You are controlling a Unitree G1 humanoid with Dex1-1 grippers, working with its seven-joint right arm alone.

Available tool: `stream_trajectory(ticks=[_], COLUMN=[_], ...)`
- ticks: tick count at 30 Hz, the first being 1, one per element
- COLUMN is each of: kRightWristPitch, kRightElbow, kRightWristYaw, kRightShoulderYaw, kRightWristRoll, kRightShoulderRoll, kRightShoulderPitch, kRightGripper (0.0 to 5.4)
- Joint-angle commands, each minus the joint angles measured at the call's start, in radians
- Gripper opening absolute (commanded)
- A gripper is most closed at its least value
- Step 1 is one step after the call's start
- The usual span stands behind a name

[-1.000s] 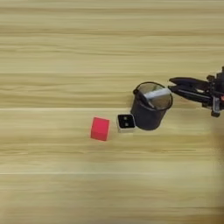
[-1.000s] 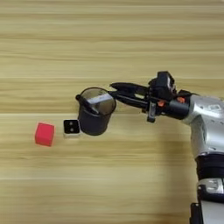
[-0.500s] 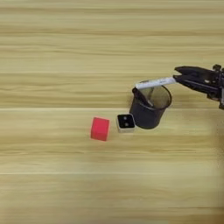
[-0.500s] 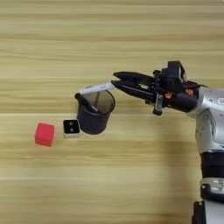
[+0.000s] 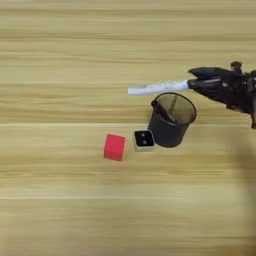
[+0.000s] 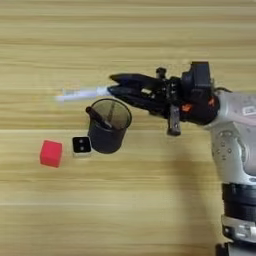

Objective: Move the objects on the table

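The right gripper (image 6: 113,88) has its black fingers clamped on one end of the white-barrelled marker (image 5: 157,88), holding it level in the air above the pen cup (image 5: 171,120). The black marker (image 6: 100,118) leans inside. A light, stiff, smooth barrel, I'd say; an end hold lets it swing, so mid-barrel looks safer.

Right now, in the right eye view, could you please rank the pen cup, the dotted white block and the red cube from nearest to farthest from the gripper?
1. Pen cup, just below the gripper.
2. White block, left of the cup.
3. Red cube, farthest left.
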Motion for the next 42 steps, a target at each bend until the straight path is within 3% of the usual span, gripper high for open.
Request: stream_trajectory(ticks=[1, 6, 13, 18, 23, 29, 42], kRightWristPitch=[0.058, 0.178, 0.28, 0.272, 0.164, 0.002, -0.142], kRightElbow=[-0.082, -0.121, -0.103, -0.073, 0.009, 0.151, 0.309], kRightWristYaw=[-0.035, -0.008, -0.024, -0.014, 0.032, 0.062, 0.046], kRightShoulderYaw=[0.027, 0.058, 0.06, 0.088, 0.13, 0.16, 0.203], kRightWristRoll=[0.038, 0.111, 0.127, 0.055, -0.088, -0.222, -0.312], kRightShoulderRoll=[-0.008, -0.022, -0.013, -0.017, -0.035, -0.013, 0.047], kRightShoulderPitch=[0.017, 0.094, 0.161, 0.218, 0.25, 0.232, 0.178], kRightGripper=[0.69, 0.69, 0.69, 0.69, 0.69, 0.69, 0.69])
